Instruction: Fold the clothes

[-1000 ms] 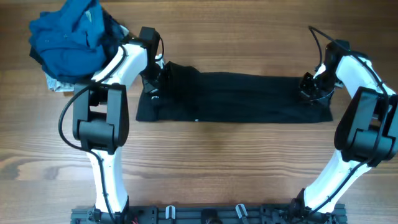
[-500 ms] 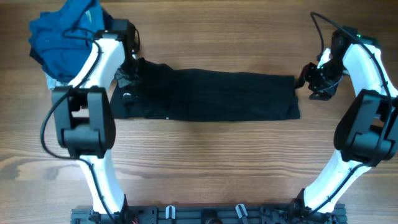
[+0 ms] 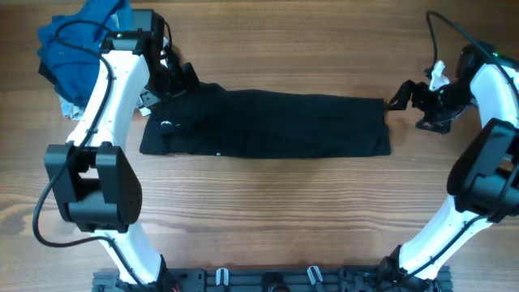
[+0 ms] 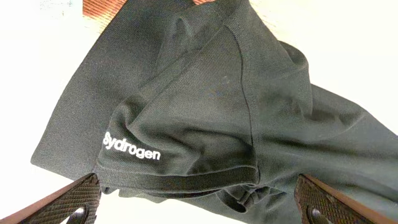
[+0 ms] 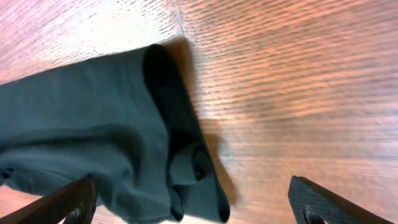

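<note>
Shirt: we see the black shirt (image 3: 268,122) lying flat on the wooden table (image 3: 268,219), drawn into a long, narrow band.
Long axis: it runs side to side across the table, from one arm to the other, with one short end towards each gripper.
Left gripper (image 3: 174,79): it sits at the far corner of the shirt's left end. In the left wrist view its jaws are spread wide with nothing held, and a sleeve (image 4: 186,124) with white lettering (image 4: 132,148) lies right under it.
Right gripper (image 3: 408,96): it is just off the shirt's right end, clear of the cloth. In the right wrist view its jaws are also spread wide and empty, and the rolled edge of the shirt lies to one side of it.
Nearer arm: the left gripper is over the cloth itself, while the right one is beside it, so we judge the left to be better placed to take hold first.
What the move turns on: we judge that a fold must bring one short end along this axis towards the other, so each gripper has to reach inward from its own end.
Nearby: a heap of blue clothes (image 3: 81,49) lies at the far left corner, just beside the left arm and apart from the shirt.
</note>
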Controlling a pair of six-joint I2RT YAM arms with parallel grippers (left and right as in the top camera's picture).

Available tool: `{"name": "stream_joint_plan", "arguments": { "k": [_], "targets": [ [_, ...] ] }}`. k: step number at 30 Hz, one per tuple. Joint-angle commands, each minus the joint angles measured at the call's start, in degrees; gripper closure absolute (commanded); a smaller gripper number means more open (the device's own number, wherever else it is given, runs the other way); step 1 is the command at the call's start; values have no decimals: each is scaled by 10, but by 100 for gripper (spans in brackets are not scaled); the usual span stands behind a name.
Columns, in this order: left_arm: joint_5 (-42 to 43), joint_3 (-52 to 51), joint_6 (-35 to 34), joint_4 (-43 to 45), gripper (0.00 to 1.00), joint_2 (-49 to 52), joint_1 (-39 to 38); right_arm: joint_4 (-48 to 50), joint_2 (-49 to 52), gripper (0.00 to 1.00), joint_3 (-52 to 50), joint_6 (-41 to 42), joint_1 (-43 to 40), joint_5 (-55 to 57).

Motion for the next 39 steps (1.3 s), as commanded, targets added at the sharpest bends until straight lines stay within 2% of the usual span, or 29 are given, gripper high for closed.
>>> {"name": "stream_joint_plan", "arguments": {
  "k": [1,8,17,21,24,25,27,31,39],
  "targets": [
    [-5,6,-1,-1,0,-1,4,25,-2,1,-49,-20,3,-42],
    [-5,6,-1,0,0,-1,4,89,-2,1,-115,-43,3,-127],
    [-5,6,-1,0,0,-1,4,140,-2,3,-188,-43,38,-137],
    [-3,6,-1,0,0,-1,4,173,-2,6,-223,1,70,-137],
    [-1,6,-1,0,0,-1,4,176,-2,18,-231,4,88,-136],
    [-1,6,-1,0,0,-1,4,176,-2,27,-231,9,91,-131],
    [-1,6,-1,-1,0,-1,4,187,-2,56,-231,48,90,-106],
    [-1,6,-1,-5,0,-1,4,191,-2,93,-226,72,82,-49],
    [-1,6,-1,-11,0,-1,4,123,-2,96,-159,89,12,47]
  ]
}}
